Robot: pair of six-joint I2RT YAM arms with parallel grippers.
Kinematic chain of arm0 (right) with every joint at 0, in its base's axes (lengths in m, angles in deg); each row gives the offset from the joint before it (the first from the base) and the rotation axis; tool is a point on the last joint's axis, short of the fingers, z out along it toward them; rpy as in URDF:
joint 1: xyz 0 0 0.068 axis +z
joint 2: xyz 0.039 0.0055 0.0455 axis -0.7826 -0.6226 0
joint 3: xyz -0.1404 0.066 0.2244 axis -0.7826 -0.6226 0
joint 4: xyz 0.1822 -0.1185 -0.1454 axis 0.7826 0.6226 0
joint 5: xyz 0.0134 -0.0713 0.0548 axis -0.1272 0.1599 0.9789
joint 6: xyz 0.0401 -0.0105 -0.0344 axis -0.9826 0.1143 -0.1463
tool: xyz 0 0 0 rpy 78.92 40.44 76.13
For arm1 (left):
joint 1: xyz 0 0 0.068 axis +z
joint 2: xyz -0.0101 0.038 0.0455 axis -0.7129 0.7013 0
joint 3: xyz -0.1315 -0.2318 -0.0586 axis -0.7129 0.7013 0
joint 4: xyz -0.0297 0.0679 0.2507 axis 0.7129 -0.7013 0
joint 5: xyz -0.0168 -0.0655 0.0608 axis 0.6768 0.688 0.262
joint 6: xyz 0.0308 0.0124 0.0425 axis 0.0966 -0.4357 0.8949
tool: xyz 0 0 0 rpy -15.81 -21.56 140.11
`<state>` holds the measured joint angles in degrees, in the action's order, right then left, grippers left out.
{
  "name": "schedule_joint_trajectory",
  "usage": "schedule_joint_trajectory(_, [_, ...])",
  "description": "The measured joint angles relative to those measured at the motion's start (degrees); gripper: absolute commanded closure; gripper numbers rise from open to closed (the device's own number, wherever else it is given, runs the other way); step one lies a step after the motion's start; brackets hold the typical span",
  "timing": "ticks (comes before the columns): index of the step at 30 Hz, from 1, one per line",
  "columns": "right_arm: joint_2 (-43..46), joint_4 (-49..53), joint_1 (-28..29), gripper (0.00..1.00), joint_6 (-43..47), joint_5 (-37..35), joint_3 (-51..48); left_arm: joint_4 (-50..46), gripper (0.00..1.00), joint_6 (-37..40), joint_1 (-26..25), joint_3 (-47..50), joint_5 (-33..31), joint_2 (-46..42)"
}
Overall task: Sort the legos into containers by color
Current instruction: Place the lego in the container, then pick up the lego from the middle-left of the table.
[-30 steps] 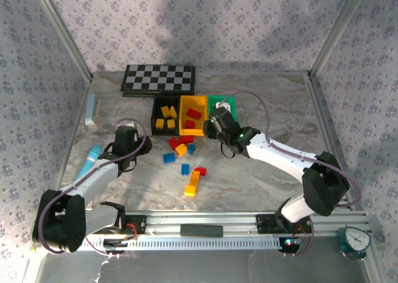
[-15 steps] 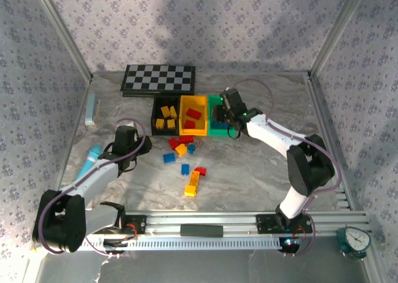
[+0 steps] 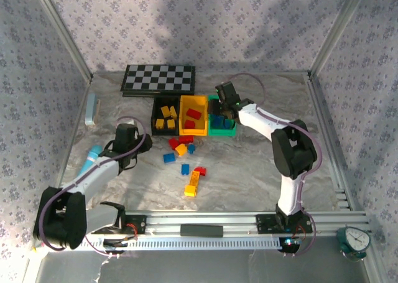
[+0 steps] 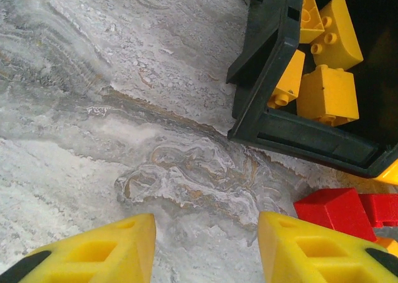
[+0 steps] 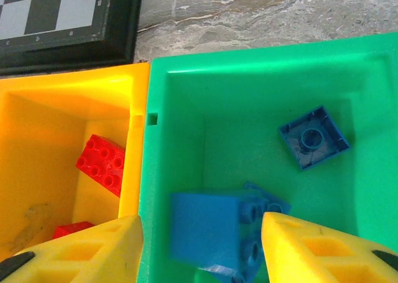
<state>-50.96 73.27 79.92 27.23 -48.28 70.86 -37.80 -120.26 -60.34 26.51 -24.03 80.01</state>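
My right gripper (image 5: 202,228) hangs open over the green bin (image 5: 186,90), which holds a blue brick (image 5: 214,233) lying between the spread fingers and a flat blue piece (image 5: 313,137). From above, this gripper (image 3: 224,109) sits at the green bin (image 3: 227,132). The yellow bin (image 3: 193,102) holds red bricks (image 5: 102,162). The black bin (image 3: 155,112) holds yellow bricks (image 4: 326,93). My left gripper (image 4: 207,233) is open over bare table, left of the black bin's corner (image 4: 267,65); it is also in the top view (image 3: 135,145). Loose red (image 3: 177,141), blue (image 3: 168,158) and yellow (image 3: 191,183) legos lie mid-table.
A checkerboard (image 3: 158,79) lies flat behind the bins. A white block (image 3: 92,109) and a teal cylinder (image 3: 90,158) rest along the left side. A red brick (image 4: 336,211) lies right of my left gripper's fingers. Frame posts border the table.
My right gripper has swung from the near side of the bins to a spot over the green bin. The left arm has not moved.
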Motion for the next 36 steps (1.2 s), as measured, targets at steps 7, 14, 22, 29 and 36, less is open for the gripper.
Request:
schedule_joint_trajectory(7, [4.46, -0.72, 0.74, 0.44, -0.02, -0.24, -5.35, 0.02, 0.54, -0.02, 0.0, -0.2, 0.96, 0.68])
schedule_joint_trajectory(14, [11.43, -0.48, 3.56, 0.43, 0.7, -1.29, -8.85, 0.15, 0.54, -0.04, 0.0, -0.2, 0.98, 0.2])
schedule_joint_trajectory(22, [17.92, 1.57, 6.23, 0.43, 1.05, -2.27, -16.59, 1.51, 0.54, 0.0, 0.0, 0.15, 1.4, -1.14])
schedule_joint_trajectory(29, [22.73, 3.15, 6.23, 0.42, 1.07, -4.46, -20.5, 2.73, 0.54, 0.04, 0.0, 1.18, 2.49, -1.14])
schedule_joint_trajectory(36, [24.85, 3.21, 6.12, 0.42, 1.25, -5.68, -23.28, 3.93, 0.57, 1.49, 0.0, 2.67, 3.39, -2.32])
